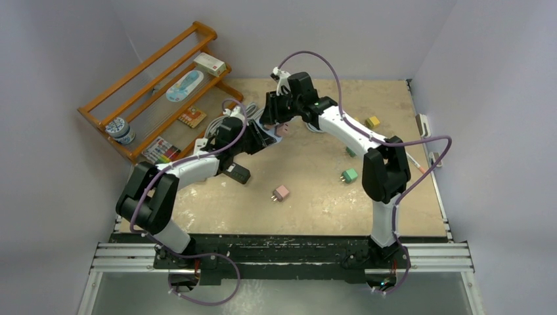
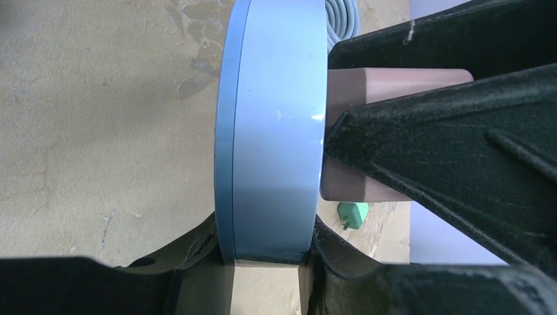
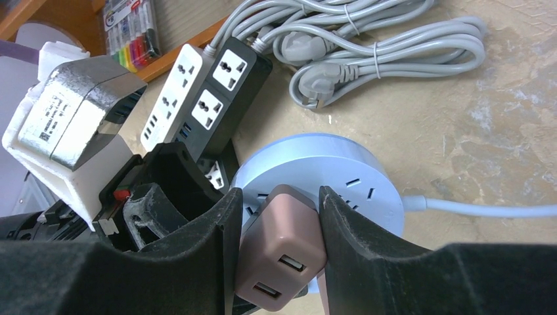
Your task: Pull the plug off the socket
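- Plug (image 3: 279, 249) sat in the round blue socket (image 3: 355, 170), with your right end effector (image 3: 278, 203) clamped on it.
- Your left end effector (image 2: 266, 252) pinched the socket's rim; you probably needed a straight pull, no twisting.

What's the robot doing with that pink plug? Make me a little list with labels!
Job: pull the plug off the socket
Plug: pink plug, flat against the socket face, no gap showing
Socket: round blue socket
Right arm: right fingers shut on the pink plug's sides
Left arm: left fingers shut on the round blue socket's rim
Nearby: white power strip, black power strip, grey cables
Done: not yet, by the look of it
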`<state>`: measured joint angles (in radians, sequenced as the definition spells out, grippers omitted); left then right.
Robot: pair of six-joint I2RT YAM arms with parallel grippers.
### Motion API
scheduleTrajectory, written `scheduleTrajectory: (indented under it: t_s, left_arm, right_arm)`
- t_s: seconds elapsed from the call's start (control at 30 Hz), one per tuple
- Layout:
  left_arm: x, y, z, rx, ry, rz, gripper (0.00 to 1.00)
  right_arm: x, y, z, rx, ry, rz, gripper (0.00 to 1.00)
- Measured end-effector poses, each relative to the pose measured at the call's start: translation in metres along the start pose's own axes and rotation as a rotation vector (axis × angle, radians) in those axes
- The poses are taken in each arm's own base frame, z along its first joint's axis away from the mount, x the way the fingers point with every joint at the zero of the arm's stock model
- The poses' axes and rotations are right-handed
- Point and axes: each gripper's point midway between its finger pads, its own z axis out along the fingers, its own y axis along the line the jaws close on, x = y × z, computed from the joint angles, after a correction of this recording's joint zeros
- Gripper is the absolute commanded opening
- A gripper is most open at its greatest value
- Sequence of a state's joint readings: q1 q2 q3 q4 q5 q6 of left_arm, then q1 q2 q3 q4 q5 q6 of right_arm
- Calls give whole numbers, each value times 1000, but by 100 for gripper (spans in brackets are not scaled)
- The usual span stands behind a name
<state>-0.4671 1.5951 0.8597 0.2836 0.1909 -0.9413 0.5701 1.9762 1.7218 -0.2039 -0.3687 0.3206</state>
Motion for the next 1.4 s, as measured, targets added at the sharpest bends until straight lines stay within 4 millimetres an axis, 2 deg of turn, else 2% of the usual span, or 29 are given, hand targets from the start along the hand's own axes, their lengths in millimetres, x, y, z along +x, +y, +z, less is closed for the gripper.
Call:
scheduleTrajectory:
  t_s: [0.23,0.33,0.47,0.57,0.7,0.8,0.83,0.87,0.9,0.97,1.1,1.17,1.23,1.4]
  left_arm:
    - [-4,5,3,-47,-5,-5,0]
    - [-3,21,4,-105,2,-19,0]
    - [-2,47,4,-191,11,-40,0]
    - [-5,54,3,-216,2,-39,0]
    - [-8,61,1,-245,1,-28,0]
    - [-13,63,0,-262,-4,-16,0]
    - [-15,65,-1,-265,-6,-16,0]
    - [-18,66,-2,-269,-10,-15,0]
    - [-21,68,-2,-274,-13,-14,0]
    - [-26,74,-5,-287,-19,-11,0]
    - [-34,80,-10,-310,-23,-6,0]
    - [-36,79,-11,-309,-26,-1,0]
    - [-37,78,-12,-310,-25,1,0]
    - [-37,76,-18,-314,-19,15,0]
  right_arm:
    - [-2,-4,3,118,-22,-49,0]
    - [-3,-1,1,122,-24,-70,0]
    - [6,15,-18,-56,-15,-17,0]
    - [3,9,-34,-107,-26,13,0]
    - [-3,-5,-48,-83,-57,4,0]
    - [19,-6,-59,-69,-41,-10,0]
    - [32,-6,-62,-68,-26,-10,0]
    - [57,-11,-66,-57,6,1,0]
    - [61,-11,-66,-56,13,3,0]
    - [98,-20,-64,-49,63,26,0]
    - [186,-45,-59,-11,230,114,0]
    - [217,-52,-57,-6,300,158,0]
    - [224,-52,-52,-21,313,176,0]
    - [204,-46,-39,-70,236,146,0]
